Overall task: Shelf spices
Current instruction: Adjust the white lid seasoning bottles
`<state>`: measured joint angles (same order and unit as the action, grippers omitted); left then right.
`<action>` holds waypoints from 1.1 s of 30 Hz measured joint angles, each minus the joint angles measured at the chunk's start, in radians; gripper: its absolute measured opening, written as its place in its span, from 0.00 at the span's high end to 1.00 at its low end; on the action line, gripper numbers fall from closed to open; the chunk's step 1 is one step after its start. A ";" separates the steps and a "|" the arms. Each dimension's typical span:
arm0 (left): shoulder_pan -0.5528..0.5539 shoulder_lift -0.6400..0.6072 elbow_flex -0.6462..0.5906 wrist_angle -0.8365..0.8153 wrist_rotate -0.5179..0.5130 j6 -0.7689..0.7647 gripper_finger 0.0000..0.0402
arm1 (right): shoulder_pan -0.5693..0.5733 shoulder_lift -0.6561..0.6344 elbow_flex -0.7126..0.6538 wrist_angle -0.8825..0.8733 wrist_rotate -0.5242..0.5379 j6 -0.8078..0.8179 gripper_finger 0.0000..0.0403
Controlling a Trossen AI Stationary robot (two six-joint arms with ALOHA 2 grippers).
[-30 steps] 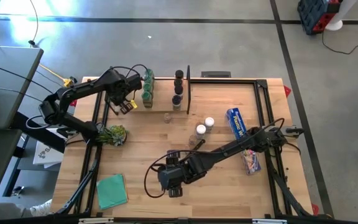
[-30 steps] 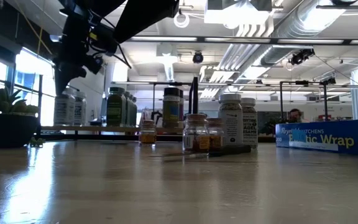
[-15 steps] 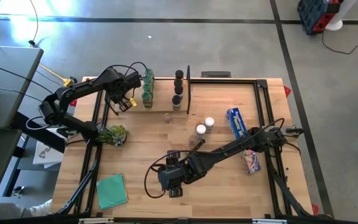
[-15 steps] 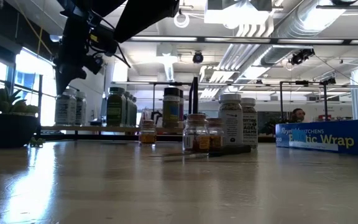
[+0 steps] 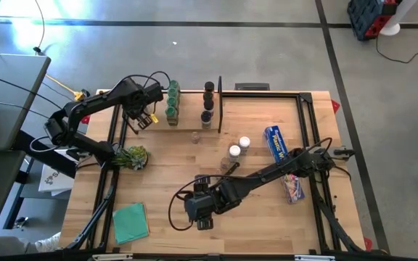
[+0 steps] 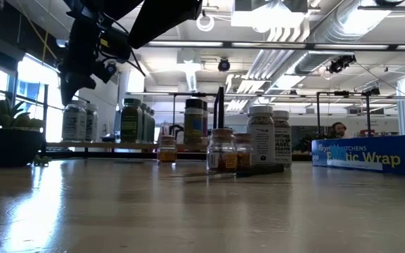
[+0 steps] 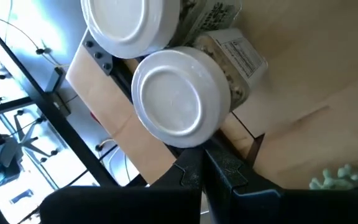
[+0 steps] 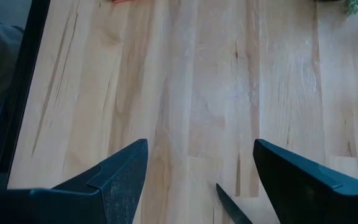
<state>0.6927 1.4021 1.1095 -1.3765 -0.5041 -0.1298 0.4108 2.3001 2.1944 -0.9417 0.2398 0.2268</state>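
High view: left gripper [image 5: 145,116] above shelf's [image 5: 187,128] left end; loose jars [image 5: 239,147] mid-table.

Left wrist view: fingers [image 7: 191,175] pressed together over white-capped jar [image 7: 180,96]; a dip could topple it.

Right wrist view: right gripper [image 8: 199,177] spread, empty.

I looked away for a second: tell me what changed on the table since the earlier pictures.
The left gripper moved a little farther over the shelf, toward the table's far left corner, and rose slightly above the white-capped jars. Its fingers are shut and hold nothing. The right gripper, open above bare wood, the jars and the blue box stayed put.
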 joint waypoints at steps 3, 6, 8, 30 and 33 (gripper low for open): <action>0.008 0.000 0.000 0.014 0.000 0.001 1.00 | 0.000 0.000 0.000 0.000 0.000 0.000 0.29; 0.010 0.000 0.000 0.030 -0.008 0.006 1.00 | 0.000 0.000 0.000 0.000 0.000 0.000 0.29; 0.010 0.000 0.000 0.039 -0.008 0.010 1.00 | 0.000 0.000 0.000 0.000 0.000 0.000 0.29; 0.037 0.011 0.000 0.047 -0.074 0.010 1.00 | 0.000 0.000 0.000 0.000 0.000 -0.003 0.29; 0.040 0.018 0.000 0.053 -0.074 0.019 1.00 | 0.000 0.000 0.000 0.000 0.000 -0.004 0.29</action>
<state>0.7330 1.4198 1.1095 -1.3230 -0.5785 -0.1107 0.4107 2.3001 2.1944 -0.9417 0.2394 0.2231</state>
